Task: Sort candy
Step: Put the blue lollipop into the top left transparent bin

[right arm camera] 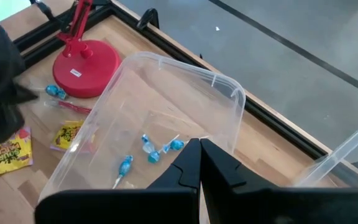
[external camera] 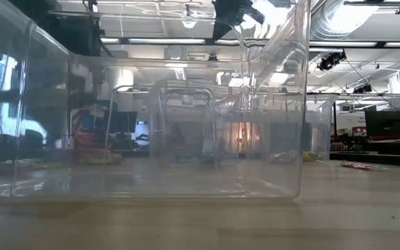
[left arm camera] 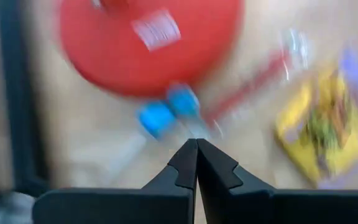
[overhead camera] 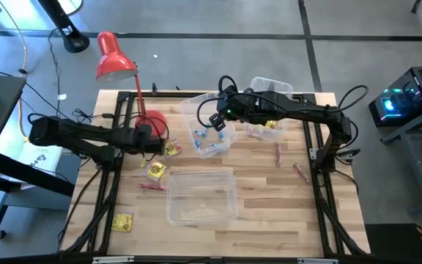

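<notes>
My left gripper is shut and tipped down over the table beside the red lamp base. A blue twist-wrapped candy lies on the wood just beyond its fingertips; the picture is blurred and nothing shows between the fingers. A red stick and a yellow packet lie close by. My right gripper is shut and holds nothing, high over a clear bin that has several blue candies on its floor.
A large clear bin stands near the front middle. Another bin sits at the far right. Yellow packets and red sticks lie loose on the wood. The lamp's red head rises at the far left.
</notes>
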Robot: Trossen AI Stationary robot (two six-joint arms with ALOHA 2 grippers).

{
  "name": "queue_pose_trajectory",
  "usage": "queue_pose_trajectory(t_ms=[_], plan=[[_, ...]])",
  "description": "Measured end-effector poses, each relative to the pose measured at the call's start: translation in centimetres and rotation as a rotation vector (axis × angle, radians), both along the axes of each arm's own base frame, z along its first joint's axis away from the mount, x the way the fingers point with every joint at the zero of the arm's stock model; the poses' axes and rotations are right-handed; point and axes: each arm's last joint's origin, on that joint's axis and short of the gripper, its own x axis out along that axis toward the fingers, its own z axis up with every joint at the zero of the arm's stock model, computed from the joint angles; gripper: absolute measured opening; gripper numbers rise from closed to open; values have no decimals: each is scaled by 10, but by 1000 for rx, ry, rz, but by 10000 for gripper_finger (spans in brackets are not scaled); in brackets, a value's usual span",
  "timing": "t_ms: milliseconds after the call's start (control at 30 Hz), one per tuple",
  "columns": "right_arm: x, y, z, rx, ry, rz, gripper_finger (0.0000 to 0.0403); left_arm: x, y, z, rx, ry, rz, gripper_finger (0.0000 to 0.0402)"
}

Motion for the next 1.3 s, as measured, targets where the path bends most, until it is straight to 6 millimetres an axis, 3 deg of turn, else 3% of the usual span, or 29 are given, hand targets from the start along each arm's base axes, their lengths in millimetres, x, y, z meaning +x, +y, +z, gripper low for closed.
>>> queue_pose_trajectory(t_ms=[167,367,600,833,1067,1300], plan=[[1,0,0,2,-12,-4,0,-3,12,21,147,16,41,0],[1,0,0,10,-18,-11,0,-17,19,2,76,120,46,0],[2,0,1,16,-29,-5,0,-18,20,-3,38,220,-181,9],[2,1,1,31,-34,7,0,1,21,-4,-3,41,-248,57],[3,4,1,34,-34,18,0,-10,29,-6,14,94,-57,120],[3,4,1,32,-32,21,0,-25,30,-30,-78,123,-30,163]])
